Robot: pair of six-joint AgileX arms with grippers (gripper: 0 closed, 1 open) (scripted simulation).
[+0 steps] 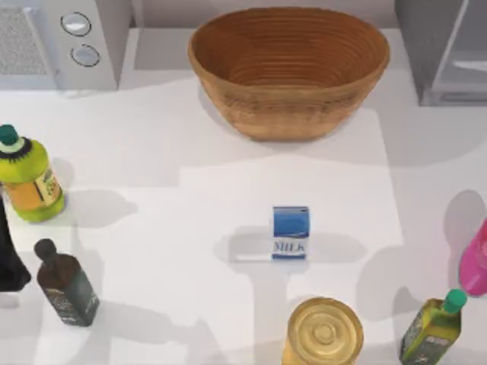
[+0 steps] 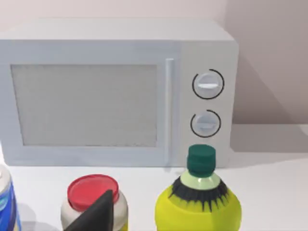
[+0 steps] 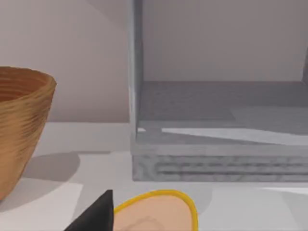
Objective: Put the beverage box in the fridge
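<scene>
Blue-and-white beverage box (image 1: 290, 233) stands untouched at mid-frame; fridge (image 1: 445, 49) sits upper right; reaching has yet to begin; whether either gripper is spread, I cannot tell.

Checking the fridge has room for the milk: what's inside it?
The fridge stands open; the right wrist view shows a bare grey floor and back wall. Its upper part and far side are out of frame.
</scene>
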